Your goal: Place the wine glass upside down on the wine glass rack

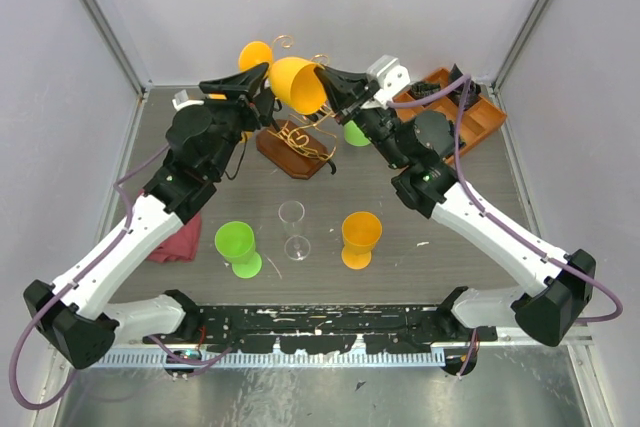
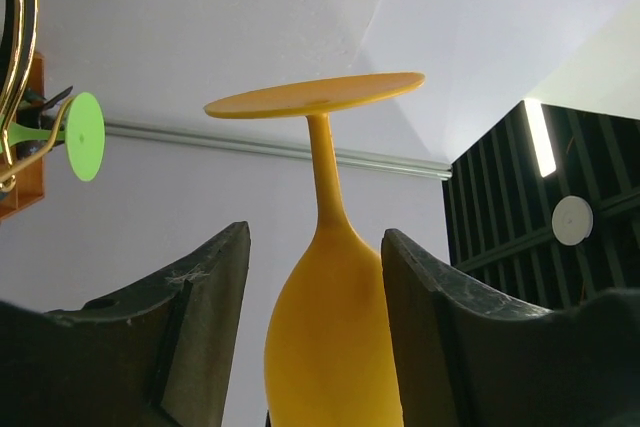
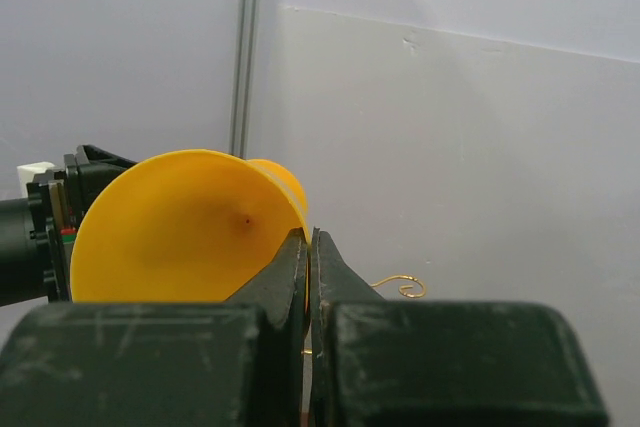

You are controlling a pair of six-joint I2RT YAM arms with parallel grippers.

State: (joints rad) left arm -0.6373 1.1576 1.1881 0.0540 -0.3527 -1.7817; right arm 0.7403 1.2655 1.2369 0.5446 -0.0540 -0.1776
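My right claw (image 3: 310,239) pinches the orange plastic wine glass (image 3: 180,227) by its rim. My left claw (image 2: 315,237) straddles the bowl, unclamped. The gold-wire rack (image 1: 296,139) sits below both, and I judge hanging remains.

Pale grey wall panels (image 1: 330,7) meet at metal corner posts (image 1: 100,17) around a grey wood-grain table (image 1: 400,267); overhead, a black slatted ceiling (image 2: 500,207) carries a bright strip light (image 2: 541,137)

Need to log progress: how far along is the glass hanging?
Done: the orange wine glass is off the table, right gripper pinching its rim. In hand: left gripper, open, flanks its bowl by the wine glass rack. Left: hang it upside down there.
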